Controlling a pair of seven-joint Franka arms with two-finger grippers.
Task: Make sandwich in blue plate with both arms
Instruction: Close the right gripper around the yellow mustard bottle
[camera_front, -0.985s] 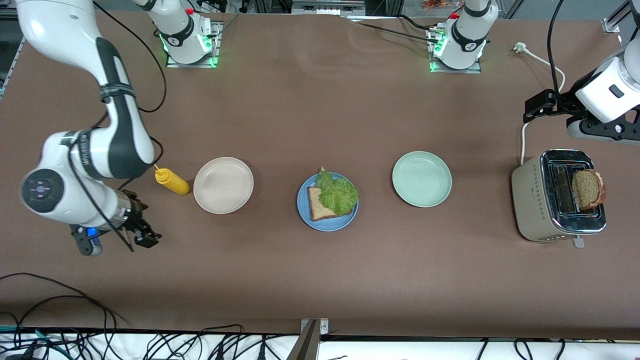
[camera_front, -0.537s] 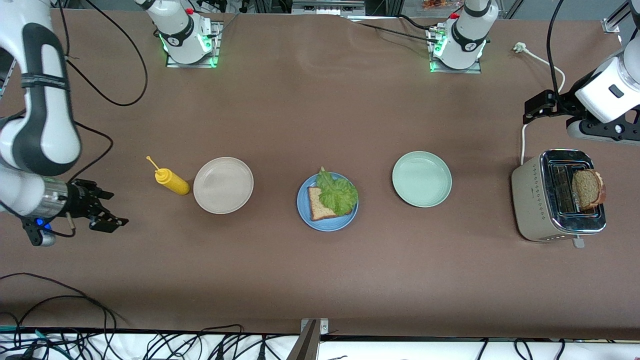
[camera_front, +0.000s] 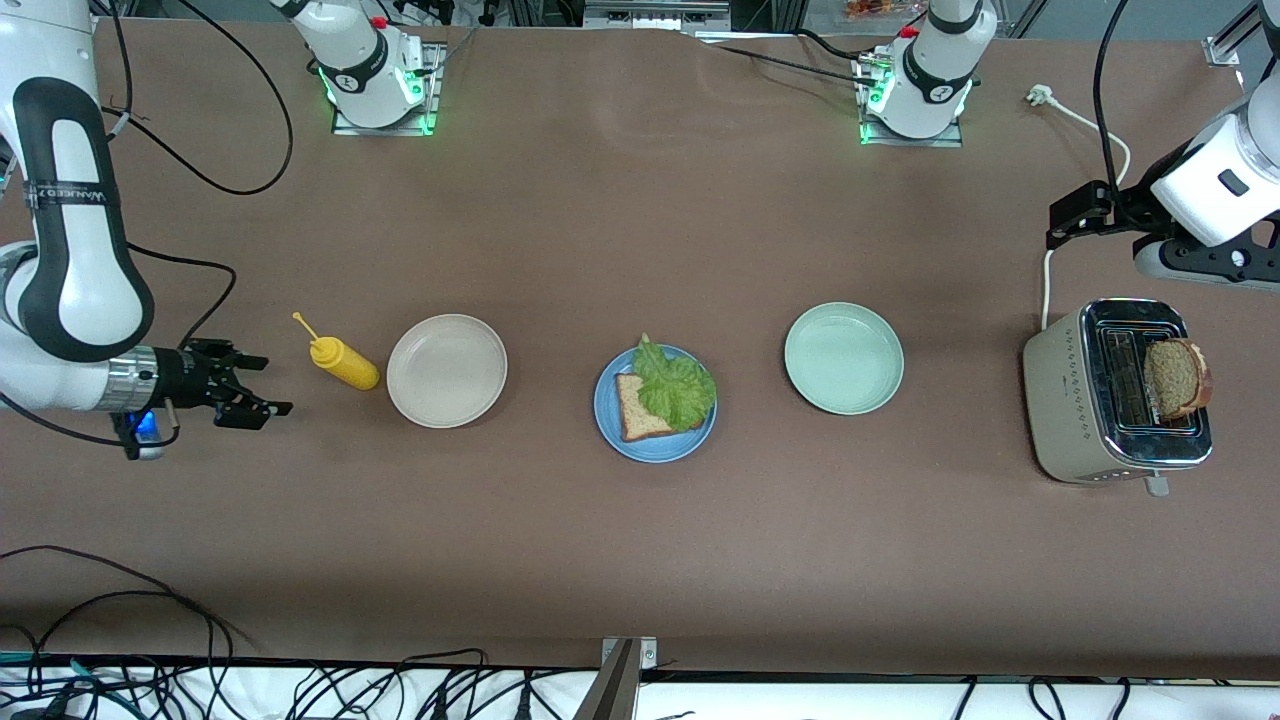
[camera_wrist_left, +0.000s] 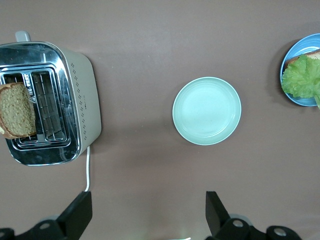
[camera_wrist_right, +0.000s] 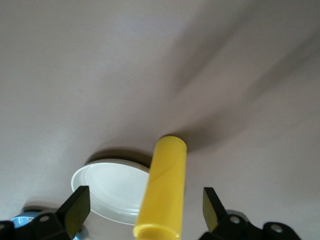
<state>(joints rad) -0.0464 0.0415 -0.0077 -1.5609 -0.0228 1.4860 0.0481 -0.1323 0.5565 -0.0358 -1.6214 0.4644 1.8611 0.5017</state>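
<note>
Bread slice (camera_front: 640, 417) on blue plate (camera_front: 653, 446) half covered by lettuce leaf (camera_front: 676, 388) — only one side and crust edge show. Left wrist view cuts blue plate at picture edge. Second bread slice (camera_front: 1175, 377) sunk in toaster (camera_front: 1068, 400) slot, lower part hidden. Left gripper (camera_wrist_left: 147, 212) shows only fingertips in own wrist view; front view shows it sticking out from wrist housing. Right gripper (camera_wrist_right: 145, 206) likewise cropped to fingertips. Yellow bottle (camera_wrist_right: 162, 192) nozzle end cut off there; beige plate (camera_wrist_right: 107, 187) partly hidden by bottle.
</note>
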